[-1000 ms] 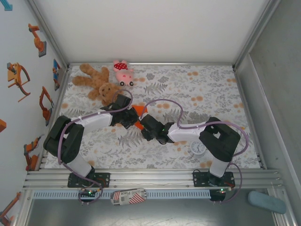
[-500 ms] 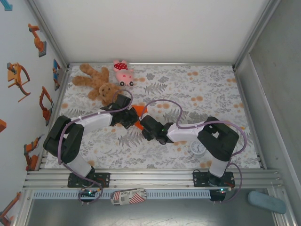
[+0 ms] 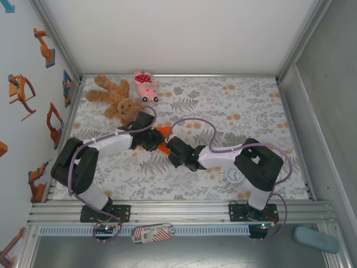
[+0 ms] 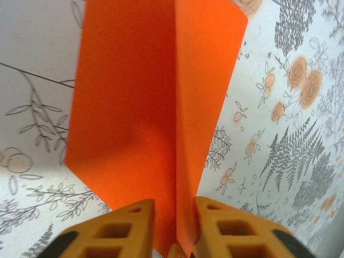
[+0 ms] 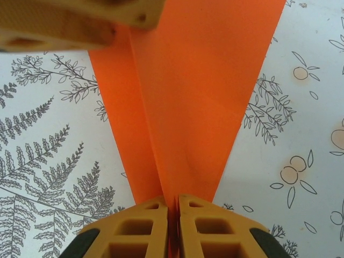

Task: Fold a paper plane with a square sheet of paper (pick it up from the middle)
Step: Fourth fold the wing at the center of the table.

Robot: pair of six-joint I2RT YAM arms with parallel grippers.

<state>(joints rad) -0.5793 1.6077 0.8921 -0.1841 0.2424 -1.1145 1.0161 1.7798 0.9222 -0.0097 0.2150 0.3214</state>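
Two robot arms meet near the middle of a table covered with a grey and orange floral-patterned cloth [image 3: 240, 111]. Between them is a bright orange paper plane [image 3: 163, 132], a narrow folded dart with a centre crease, just above the cloth.

The left gripper [image 3: 158, 143] reaches in from the left. In the left wrist view its two yellow fingers [image 4: 121, 228] stand a little apart, and the raised centre fold of the paper plane [image 4: 129, 102] runs down into the gap between them. The grip looks loosened rather than pinched; whether either finger touches the paper cannot be told.

The right gripper [image 3: 170, 149] reaches in from the right. In the right wrist view its yellow fingers [image 5: 145, 226] are pressed nearly together, with a thin orange edge of the paper plane [image 5: 204, 75] clamped between them. The paper widens away from the fingers. One finger of the left gripper crosses the top left corner of that view, over the paper.

At the far left of the table lie a brown teddy bear [image 3: 114, 99] and, just beside it, a pink plush pig [image 3: 146, 85]. A small round white clock [image 3: 234, 176] lies by the right arm.
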